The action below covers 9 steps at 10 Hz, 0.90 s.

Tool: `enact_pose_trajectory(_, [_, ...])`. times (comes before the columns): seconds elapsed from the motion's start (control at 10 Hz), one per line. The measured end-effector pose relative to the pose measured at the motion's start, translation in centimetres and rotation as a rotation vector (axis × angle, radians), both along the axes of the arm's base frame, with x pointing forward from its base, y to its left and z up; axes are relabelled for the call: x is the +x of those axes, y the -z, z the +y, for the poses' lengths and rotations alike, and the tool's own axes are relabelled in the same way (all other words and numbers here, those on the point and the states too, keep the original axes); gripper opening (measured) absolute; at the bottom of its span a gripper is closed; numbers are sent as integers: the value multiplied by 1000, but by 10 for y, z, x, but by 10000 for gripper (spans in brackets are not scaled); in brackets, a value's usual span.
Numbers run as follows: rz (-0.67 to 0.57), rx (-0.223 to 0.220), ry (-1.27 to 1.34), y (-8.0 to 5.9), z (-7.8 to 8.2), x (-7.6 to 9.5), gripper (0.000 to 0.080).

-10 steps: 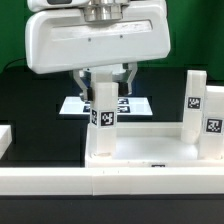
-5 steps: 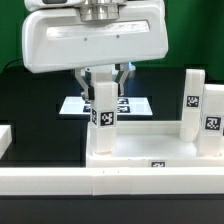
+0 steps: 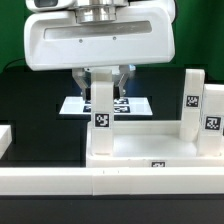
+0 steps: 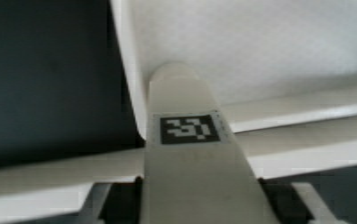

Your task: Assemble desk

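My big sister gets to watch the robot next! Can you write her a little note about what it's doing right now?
Gripper: its fingers are closed on a white leg, held upright.
Tabletop: lies in front of the marker board, rim up. The held leg stands at its corner on the exterior view's left.
Done: two more legs stand upright at the tabletop's end on the exterior view's right.
Left: whether the held leg is fully fastened cannot be told, so check it before letting go. A fourth leg's top shows behind the held leg.
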<state>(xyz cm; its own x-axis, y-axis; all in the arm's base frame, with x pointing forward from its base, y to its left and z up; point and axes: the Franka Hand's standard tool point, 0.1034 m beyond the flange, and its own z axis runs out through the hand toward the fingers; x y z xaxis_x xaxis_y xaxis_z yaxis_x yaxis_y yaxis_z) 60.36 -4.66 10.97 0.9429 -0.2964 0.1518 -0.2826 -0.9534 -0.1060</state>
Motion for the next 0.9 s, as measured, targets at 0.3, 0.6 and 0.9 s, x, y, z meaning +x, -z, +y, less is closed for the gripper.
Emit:
enact_pose_trajectory(0.3, [20,49,354,1,2,1,293])
enact_pose_trajectory(0.6, [35,89,596,1,4,1,294])
enact_pose_trajectory(0.9, [35,88,570,1,2,0,300])
